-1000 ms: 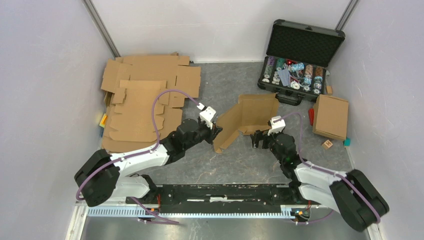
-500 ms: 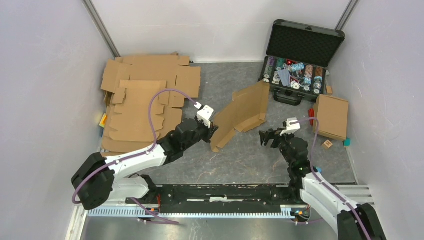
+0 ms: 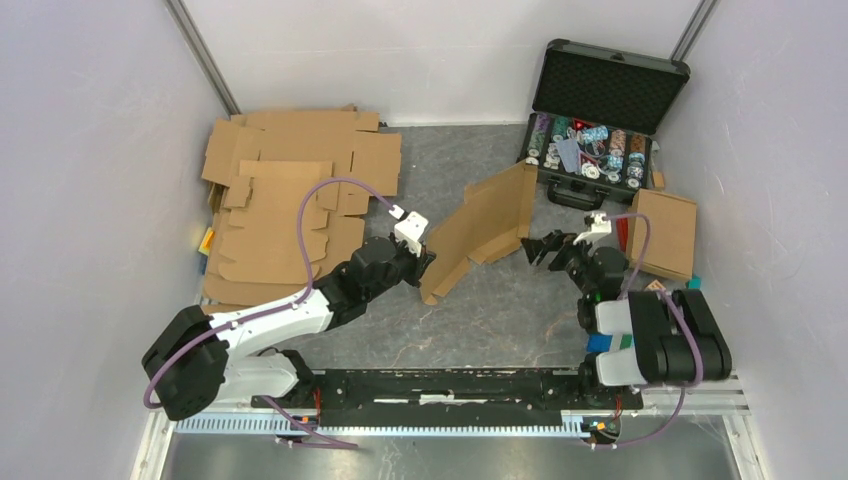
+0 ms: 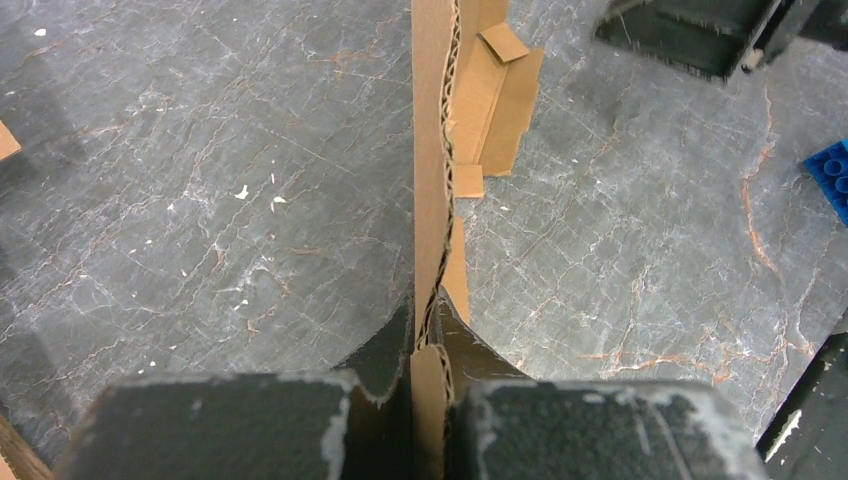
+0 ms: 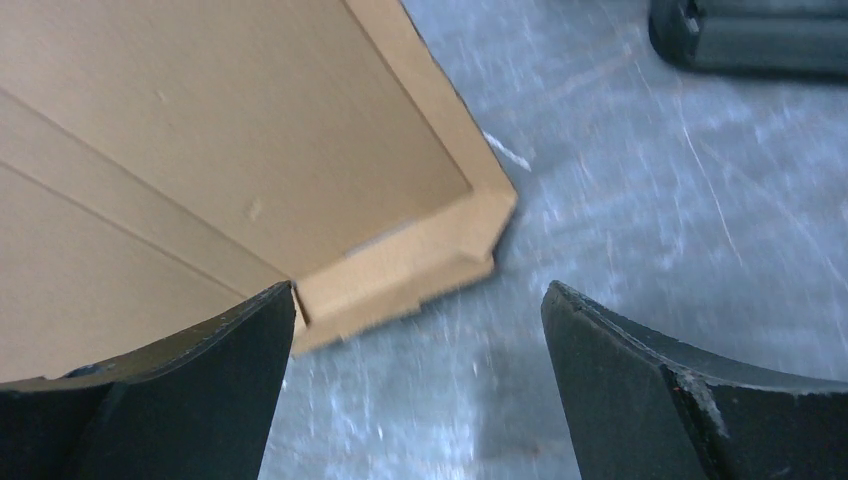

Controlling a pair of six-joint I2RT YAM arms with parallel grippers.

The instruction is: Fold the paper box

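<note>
Cardboard: one half-folded box (image 3: 490, 220), left gripper (image 3: 428, 265) clamped; one closed box (image 3: 662, 232).

The paper box (image 3: 490, 215) shows plain brown, its edge wavy corrugation. The left tool (image 4: 428, 325) is black. Beneath the tool, the desk (image 4: 200, 220) is dark grey marble with rust-orange veins; off right, a blue block (image 4: 830, 178).

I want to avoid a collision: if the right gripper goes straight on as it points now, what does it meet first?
Probably the near corner of the half-folded brown cardboard box, which is seen ahead between the open jaws of the right gripper; the depth is unclear.
</note>
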